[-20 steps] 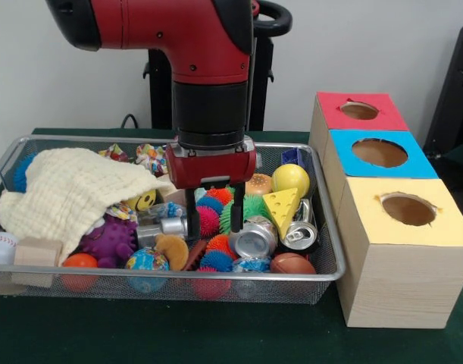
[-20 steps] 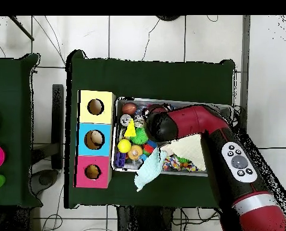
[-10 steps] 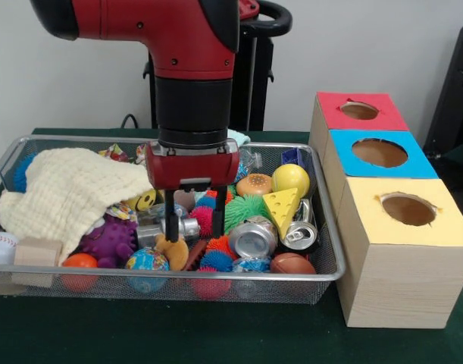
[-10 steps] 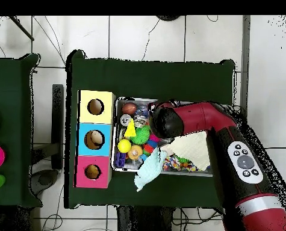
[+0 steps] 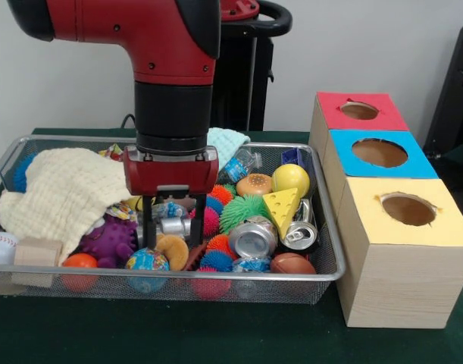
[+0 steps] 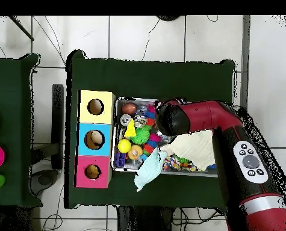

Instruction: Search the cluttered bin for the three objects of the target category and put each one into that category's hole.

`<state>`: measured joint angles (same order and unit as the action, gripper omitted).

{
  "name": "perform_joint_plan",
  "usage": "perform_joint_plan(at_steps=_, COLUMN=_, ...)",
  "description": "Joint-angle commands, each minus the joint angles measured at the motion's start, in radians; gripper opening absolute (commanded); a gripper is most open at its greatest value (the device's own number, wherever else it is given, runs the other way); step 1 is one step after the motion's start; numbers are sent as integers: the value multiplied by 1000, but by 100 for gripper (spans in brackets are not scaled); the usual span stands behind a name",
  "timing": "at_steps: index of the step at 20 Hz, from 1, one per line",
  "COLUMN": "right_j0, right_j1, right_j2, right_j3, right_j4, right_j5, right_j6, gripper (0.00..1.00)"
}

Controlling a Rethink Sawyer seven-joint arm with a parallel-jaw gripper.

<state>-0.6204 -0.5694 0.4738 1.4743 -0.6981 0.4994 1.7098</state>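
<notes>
Silver mesh holds the whole jumble: the bin (image 5: pixel 19 148) sits on the green surface (image 5: pixel 216 334), and the red arm (image 5: pixel 170 68) reaches down into its middle. The pincer (image 5: pixel 172 226) stands released, its 2 black fingers (image 5: pixel 148 225) spread on either side of a small silver can (image 5: pixel 173 226) lying beside the purple spiky toy (image 5: pixel 110 241). I would say it is still searching or lining up a pick. To do this well it should drop straight over 1 item, keep clear of the cream cloth (image 5: pixel 72 186) so no fold gets pinched, and close only once both tips are below the item's middle. The red hole (image 5: pixel 359 111) is on the farthest box, right beside the bin, empty as far as I can see.

Compared with 1 second back, the arm has slid away from the boxes toward the cloth, uncovering the pale blue cloth (image 5: pixel 227 142) on the far rim.
</notes>
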Motion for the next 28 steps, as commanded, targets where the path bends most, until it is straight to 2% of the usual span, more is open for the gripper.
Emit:
perform_joint_plan(at_steps=1, right_j0=-30, right_j1=68, right_j2=-24, right_j3=-42, right_j4=-65, right_j5=33, right_j6=-111, gripper=100)
perform_joint_plan(at_steps=16, right_j0=-68, right_j1=102, right_j2=-24, right_j3=36, right_j4=-61, right_j5=52, right_j6=-132, gripper=100)
perform_joint_plan(at_steps=28, right_j0=-83, right_j1=97, right_j2=-2, right_j3=69, right_j4=-10, right_j5=115, right_j6=-144, gripper=100)
